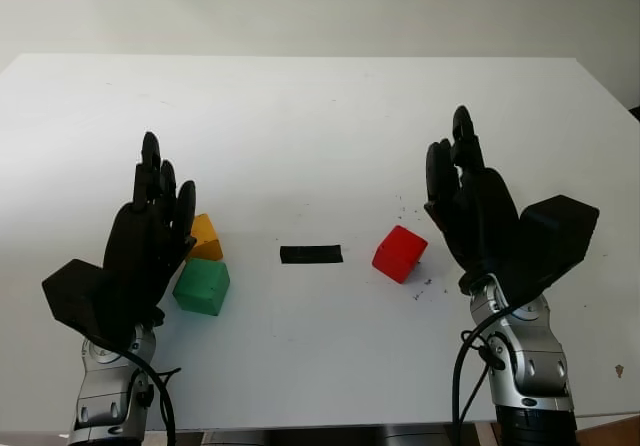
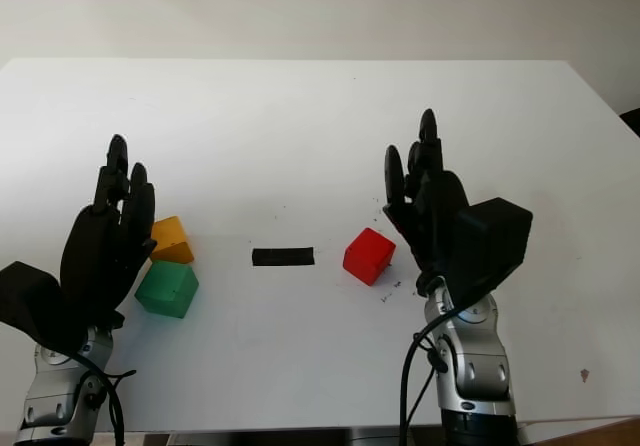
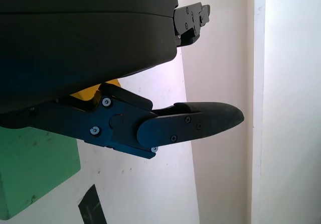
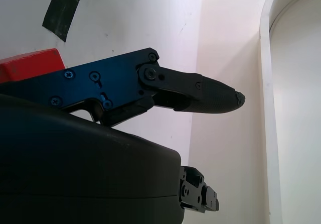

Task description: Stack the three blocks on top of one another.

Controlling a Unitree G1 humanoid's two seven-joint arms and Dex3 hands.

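Observation:
A green block (image 1: 202,286) sits on the white table (image 1: 300,126) at the near left, with an orange block (image 1: 205,237) touching its far side. A red block (image 1: 399,253) lies right of centre, turned a little. My left hand (image 1: 152,221) is open and raised just left of the green and orange blocks, hiding part of the orange one. My right hand (image 1: 462,191) is open and raised just right of the red block. The left wrist view has the green block (image 3: 35,171) and a sliver of orange (image 3: 93,90); the right wrist view has the red block (image 4: 30,65).
A short strip of black tape (image 1: 311,254) lies on the table between the green and red blocks. Small dark specks (image 1: 425,284) dot the surface near the red block. The table's far half is bare white.

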